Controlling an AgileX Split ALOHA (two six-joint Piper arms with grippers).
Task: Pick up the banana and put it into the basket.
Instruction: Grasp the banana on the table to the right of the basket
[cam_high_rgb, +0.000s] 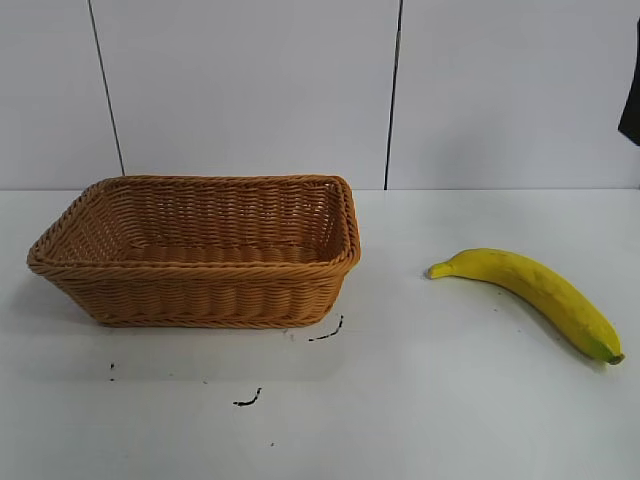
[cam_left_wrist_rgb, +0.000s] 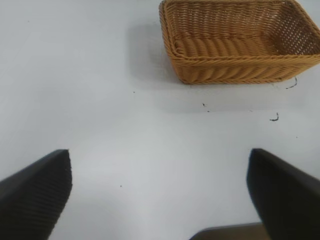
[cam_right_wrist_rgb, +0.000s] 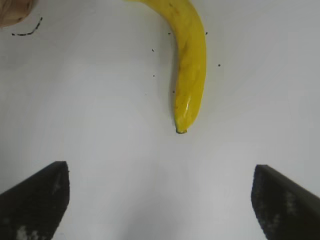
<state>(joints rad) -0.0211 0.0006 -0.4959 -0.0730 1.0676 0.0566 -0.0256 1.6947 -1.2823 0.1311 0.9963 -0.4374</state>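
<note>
Wide-apart fingers of the right tool (cam_right_wrist_rgb: 160, 200) frame bare desk (cam_right_wrist_rgb: 100, 125), the banana (cam_right_wrist_rgb: 190, 65) lying lengthwise just beyond them.

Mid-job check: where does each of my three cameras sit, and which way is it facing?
Exterior: off the rig, facing across the white table at the tan woven wicker basket and long yellow banana; dark arm part at right edge.
Left wrist: looks down past the open left gripper toward the basket, shared with exterior.
Right wrist: looks down past the open right gripper at the banana, likewise shared.
</note>
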